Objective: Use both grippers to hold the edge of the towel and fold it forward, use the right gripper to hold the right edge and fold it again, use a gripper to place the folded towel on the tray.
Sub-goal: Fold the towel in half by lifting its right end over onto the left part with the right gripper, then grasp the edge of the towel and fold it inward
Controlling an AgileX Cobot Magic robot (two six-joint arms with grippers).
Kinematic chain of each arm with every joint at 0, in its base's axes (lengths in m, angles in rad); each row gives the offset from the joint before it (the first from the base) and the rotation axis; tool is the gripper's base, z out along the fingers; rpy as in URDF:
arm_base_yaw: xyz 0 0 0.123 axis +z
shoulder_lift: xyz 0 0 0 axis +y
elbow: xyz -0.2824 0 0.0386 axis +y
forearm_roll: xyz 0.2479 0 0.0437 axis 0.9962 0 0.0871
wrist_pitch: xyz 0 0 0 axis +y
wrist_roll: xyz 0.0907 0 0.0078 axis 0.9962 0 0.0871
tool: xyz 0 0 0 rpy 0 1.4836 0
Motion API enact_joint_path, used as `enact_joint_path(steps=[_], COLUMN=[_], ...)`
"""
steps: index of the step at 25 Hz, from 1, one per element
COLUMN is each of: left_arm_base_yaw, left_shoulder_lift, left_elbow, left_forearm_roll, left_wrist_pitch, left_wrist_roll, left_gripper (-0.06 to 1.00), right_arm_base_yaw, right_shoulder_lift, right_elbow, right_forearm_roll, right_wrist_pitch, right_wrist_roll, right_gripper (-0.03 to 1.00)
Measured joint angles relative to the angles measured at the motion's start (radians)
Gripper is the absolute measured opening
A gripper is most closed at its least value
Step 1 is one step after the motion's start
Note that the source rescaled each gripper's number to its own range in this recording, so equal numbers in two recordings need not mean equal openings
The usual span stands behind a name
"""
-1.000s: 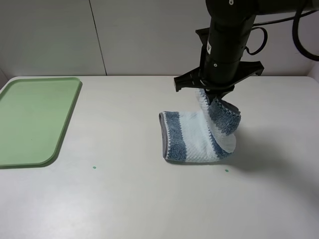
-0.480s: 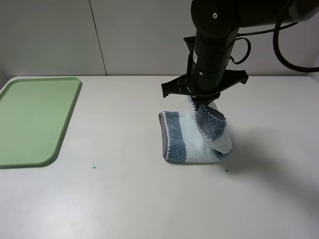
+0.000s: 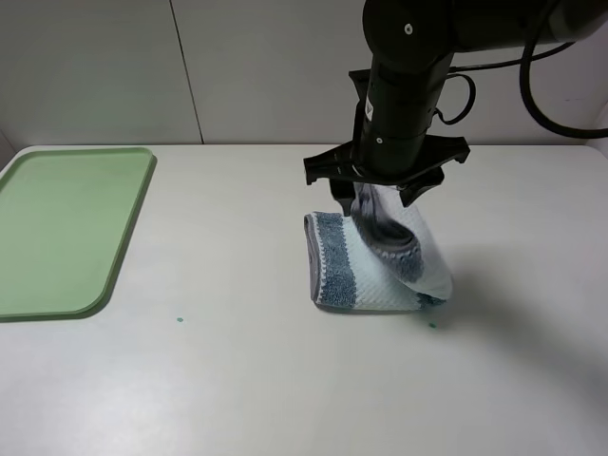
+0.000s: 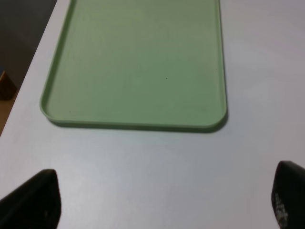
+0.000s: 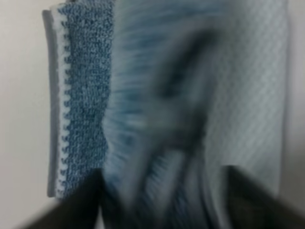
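Towel (image 3: 334, 261) partway through its second fold, right edge let go.
Your right claw (image 3: 364, 201) had opened wide and let go of the towel's lifted right edge, though the wrist view was too blurred to show the fingers. The cloth stood in a soft arch over the half lying flat on the counter (image 3: 237, 380), well apart from the tray (image 3: 57, 228). Your left claw (image 4: 159, 200) stood wide open and empty over the counter near the tray. The terry looked light, limp and grippy, so it would sag. You would do best taking it at the hem, near a corner.
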Motion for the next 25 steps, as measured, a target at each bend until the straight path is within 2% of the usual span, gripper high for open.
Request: enact_joint_path(steps=[2,5,14,21,25], left_arm_base_yaw=[0.000,0.000,0.000,0.000,0.000], left_shoulder_lift=[0.000,0.000,0.000,0.000,0.000], left_elbow=[0.000,0.000,0.000,0.000,0.000], left_forearm_roll=[0.000,0.000,0.000,0.000,0.000], left_wrist_pitch=[0.000,0.000,0.000,0.000,0.000], left_wrist_roll=[0.000,0.000,0.000,0.000,0.000], left_gripper=[0.87,0.87,0.87,0.87,0.87], right_arm_base_yaw=[0.000,0.000,0.000,0.000,0.000], right_shoulder_lift=[0.000,0.000,-0.005,-0.112,-0.194], right_elbow=[0.000,0.000,0.000,0.000,0.000], right_forearm_roll=[0.006,0.008,0.008,0.008,0.008], right_wrist_pitch=[0.000,0.000,0.023,0.090,0.162], right_wrist_roll=[0.001,0.001,-0.023,-0.092,-0.141], right_gripper=[0.94,0.99,1.00,1.00,1.00])
